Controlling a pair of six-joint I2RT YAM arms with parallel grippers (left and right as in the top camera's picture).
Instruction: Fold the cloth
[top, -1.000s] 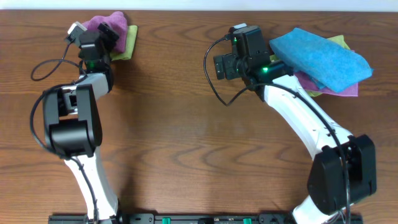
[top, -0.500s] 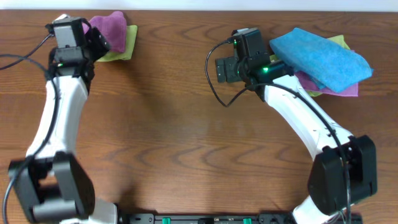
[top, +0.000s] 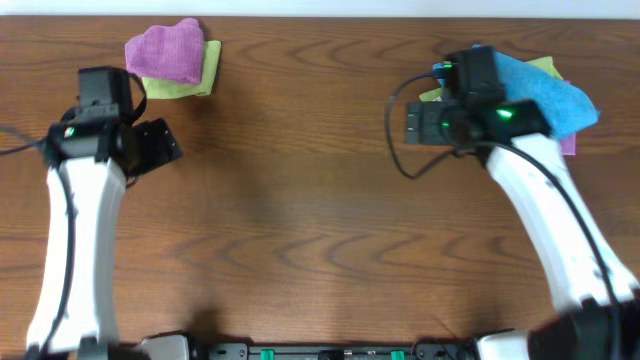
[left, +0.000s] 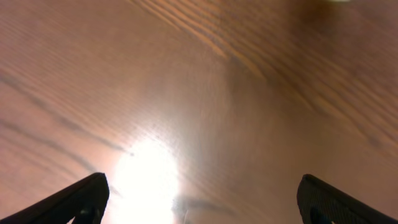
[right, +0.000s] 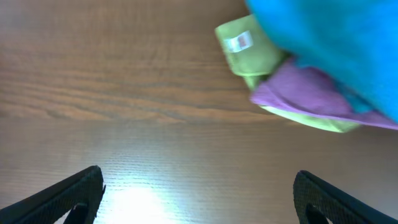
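A folded magenta cloth (top: 165, 50) lies on a light green cloth (top: 205, 70) at the table's far left. My left gripper (top: 160, 148) stands open a short way nearer than it, touching nothing; the left wrist view has only bare wood between the open gripper (left: 202, 180) fingers. At the far right a second purple cloth (right: 305, 93) lies under a bright blue cloth (top: 545, 95), with only an edge (top: 568, 145) showing from overhead. My right gripper (top: 410, 125) is open just left of that pile, and the right wrist view finds the gripper (right: 199, 173) empty above the table.
A light green cloth with a white tag (right: 249, 46) sticks out of the right pile beside the purple one. The wooden table (top: 320, 220) stretches between both arms. Cables hang by each wrist.
My left arm has drawn back from the magenta cloth toward the near side, leaving it on the green one. My right arm has shifted right, toward the pile.
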